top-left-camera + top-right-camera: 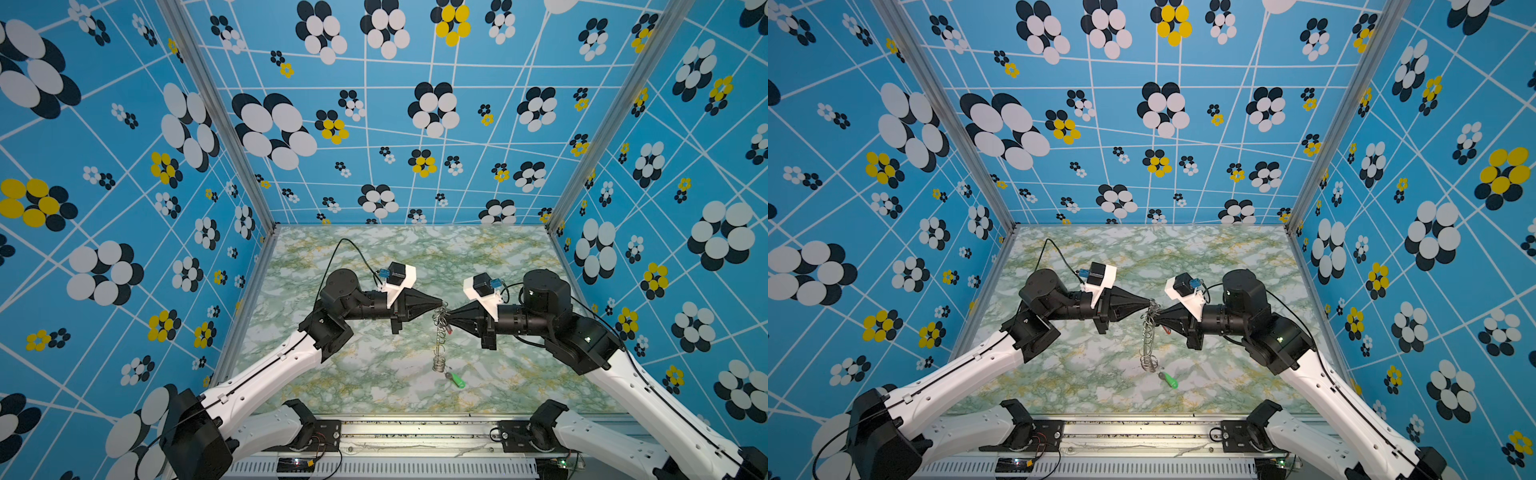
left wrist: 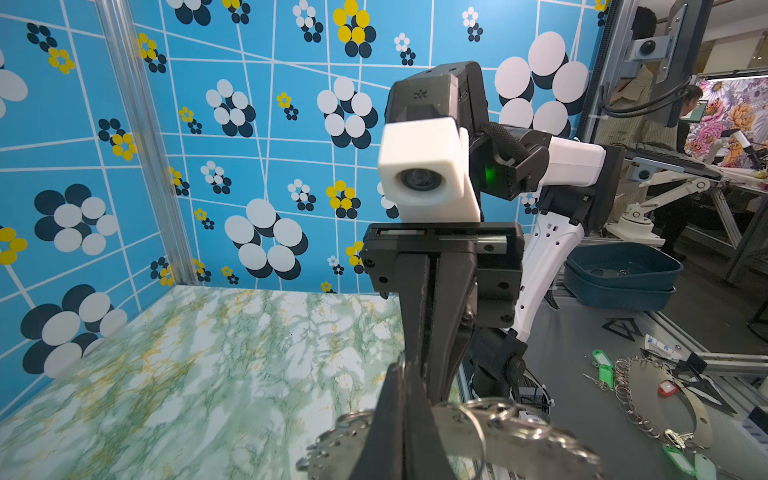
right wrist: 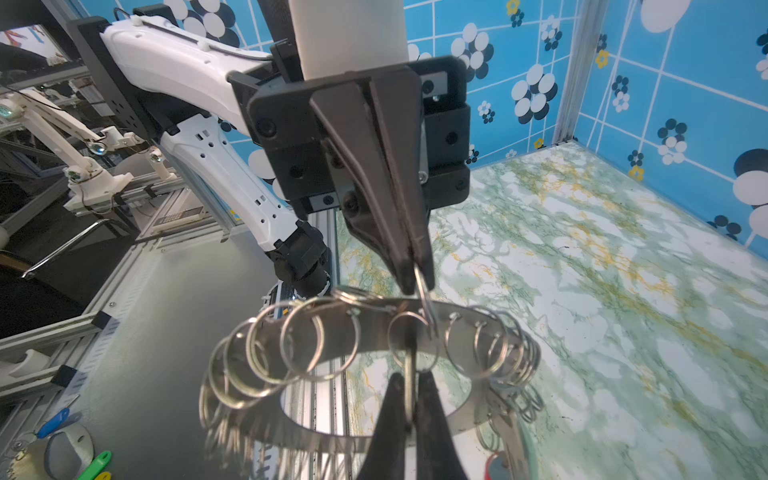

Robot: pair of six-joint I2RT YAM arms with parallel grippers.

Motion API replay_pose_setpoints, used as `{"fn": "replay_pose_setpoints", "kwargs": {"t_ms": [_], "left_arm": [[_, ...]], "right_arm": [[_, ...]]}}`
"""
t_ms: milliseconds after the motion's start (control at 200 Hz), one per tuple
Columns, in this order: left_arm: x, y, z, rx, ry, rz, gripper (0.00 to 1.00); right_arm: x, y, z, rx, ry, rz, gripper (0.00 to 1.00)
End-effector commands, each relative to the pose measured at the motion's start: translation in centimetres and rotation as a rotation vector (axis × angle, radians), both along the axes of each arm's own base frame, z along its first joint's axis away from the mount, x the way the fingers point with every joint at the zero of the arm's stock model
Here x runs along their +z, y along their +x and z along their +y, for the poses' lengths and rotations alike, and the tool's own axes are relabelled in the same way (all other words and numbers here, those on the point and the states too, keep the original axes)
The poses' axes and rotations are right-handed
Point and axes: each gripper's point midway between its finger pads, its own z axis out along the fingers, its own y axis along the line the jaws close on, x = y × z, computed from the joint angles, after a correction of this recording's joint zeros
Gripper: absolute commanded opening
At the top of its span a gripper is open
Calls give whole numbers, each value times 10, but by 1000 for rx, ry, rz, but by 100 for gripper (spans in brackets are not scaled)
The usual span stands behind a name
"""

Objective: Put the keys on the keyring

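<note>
The keyring point(image 1: 440, 336) point(image 1: 1149, 338), a grey metal disc edged with wire loops, hangs edge-on above the marble table between both grippers. My left gripper point(image 1: 441, 303) point(image 3: 417, 278) is shut on a loop at its upper edge; the disc point(image 2: 519, 432) spreads either side of the fingers in the left wrist view. My right gripper point(image 1: 446, 320) point(image 3: 409, 382) is shut on another wire loop point(image 3: 411, 357). A green-tagged key point(image 1: 456, 380) point(image 1: 1169, 380) lies at the ring's lower end. A red tag point(image 1: 450, 330) point(image 3: 489, 463) hangs by the disc. No black tag shows.
Patterned blue walls close in the table point(image 1: 374, 266) on three sides. Off the table, on the grey bench, lie a second ring with green and red tags point(image 2: 665, 395), stacked blue bins point(image 2: 619, 278), and loose green and blue tags point(image 3: 97, 461).
</note>
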Motion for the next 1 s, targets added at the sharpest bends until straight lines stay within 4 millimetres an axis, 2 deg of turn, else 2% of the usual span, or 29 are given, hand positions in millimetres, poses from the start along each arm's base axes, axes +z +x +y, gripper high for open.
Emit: {"fn": "replay_pose_setpoints", "kwargs": {"t_ms": [0,285,595,665,725,795,840,995], "left_arm": [[19,-1,1,-4,-80,-36,0],[18,-1,-5,-44,-107,2,0],[19,-4,0,-29,-103,-19,0],[20,-4,1,-29,-104,-22,0],[20,-5,1,-31,-105,-23,0],[21,-6,2,-29,-106,-26,0],[21,-6,3,-28,-106,-29,0],[20,-7,4,-21,-96,-34,0]], "right_arm": [[-1,-2,10,35,40,39,0],[-3,2,26,57,63,42,0],[-6,2,15,3,31,23,0],[-5,2,15,0,44,22,14],[-4,2,15,-4,54,20,19],[-2,2,15,-5,59,20,20],[-2,2,15,-6,59,19,20],[0,2,10,-24,49,6,3]]}}
